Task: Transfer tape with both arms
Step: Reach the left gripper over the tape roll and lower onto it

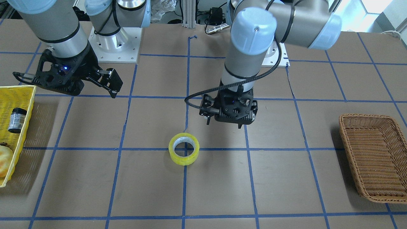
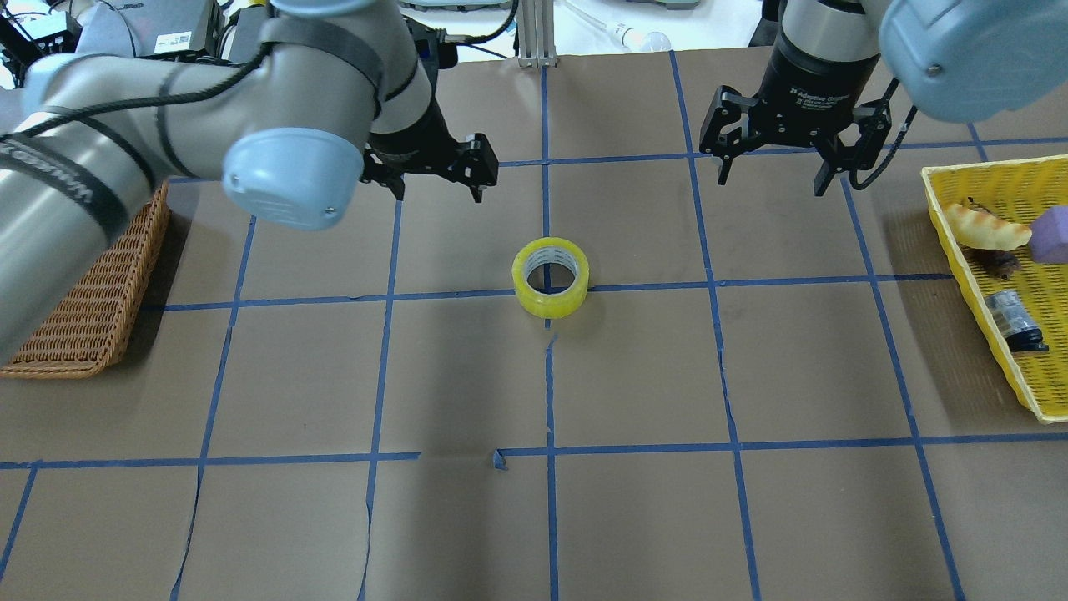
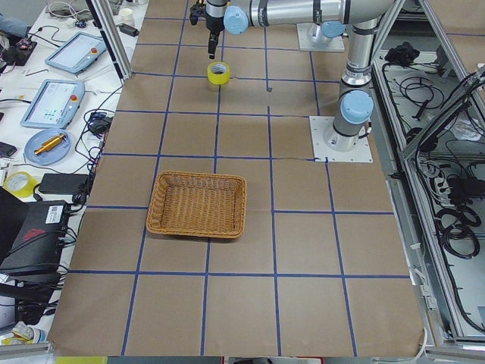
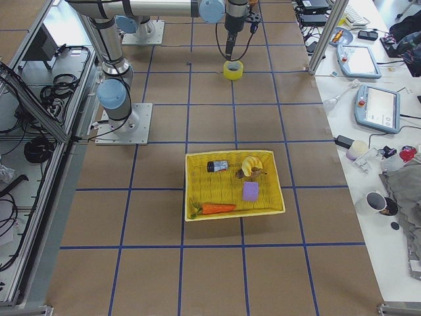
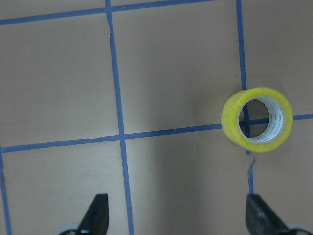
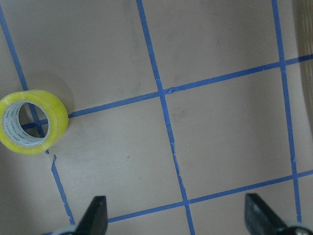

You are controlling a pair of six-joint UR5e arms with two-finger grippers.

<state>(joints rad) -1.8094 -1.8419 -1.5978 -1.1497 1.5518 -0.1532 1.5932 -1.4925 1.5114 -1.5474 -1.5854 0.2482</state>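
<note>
With left gripper (image 2: 440,185) and right gripper (image 2: 772,177) both wide and empty, we risk shoving the mid-table tape (image 2: 551,305) aside if we come down off-centre.

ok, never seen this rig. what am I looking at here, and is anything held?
The machine is two silver-grey jointed robot arms, the left arm and the right arm, each ending in a black two-fingered gripper, at a brown paper-covered table with a blue tape grid. One picture looks from behind the robot, one from across it, two from the table's ends, two from wrist cameras looking down past the fingers. A ring-shaped roll of translucent yellow tape lies flat near the middle, on a grid crossing. The left gripper and right gripper hang open above the table; nothing is held. A brown wicker basket sits on the robot's left, a yellow mesh basket with small items on its right.
</note>
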